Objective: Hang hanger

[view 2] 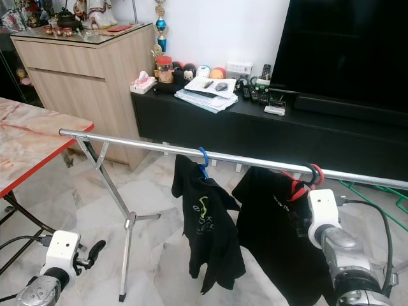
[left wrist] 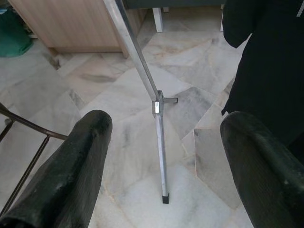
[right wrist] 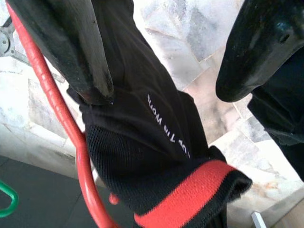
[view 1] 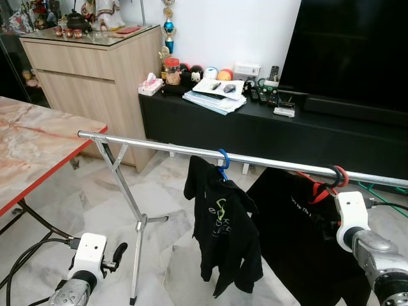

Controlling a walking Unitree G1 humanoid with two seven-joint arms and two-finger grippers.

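Rail: a long silver rail (view 1: 255,159) runs across the room on a metal leg stand (view 1: 131,204).
Red hanger: the red hanger (view 1: 328,182) has its hook over the rail, near the right end. A black shirt (view 1: 299,236) with white words hangs on it.
Shirt collar: seen from the right wrist, the shirt has a red band (right wrist: 190,190) at the neck, and the red hanger bar (right wrist: 71,137) runs beside it.
Blue hanger: a blue hanger (view 1: 223,162) hooks on the rail more to the left. It holds another black shirt (view 1: 223,229) with a green mark.
Right pincer: the right pincer (right wrist: 166,71) is up by the red hanger, just under the rail. Its 2 black fingers (right wrist: 71,52) are spread apart. 1 finger touches the shirt and the red bar, but the fingers do not squeeze anything.
Left pincer: the left pincer (left wrist: 166,161) is well above the floor, well away from the rail. Its fingers (left wrist: 66,175) are wide open with nothing between them. Past them is the stand's leg on the marble floor (left wrist: 118,85).
Tissue box: a tissue box (view 1: 150,84) sits on the black TV surface (view 1: 255,121), with a tissue poking out.
Jar: a jar (view 1: 171,67) with a red lid stands by it. I cannot tell what is inside.
Papers: a pile of papers (view 1: 213,95) lies on the same surface.
Side: a marble surface (view 1: 32,146) with a red edge is on the left.
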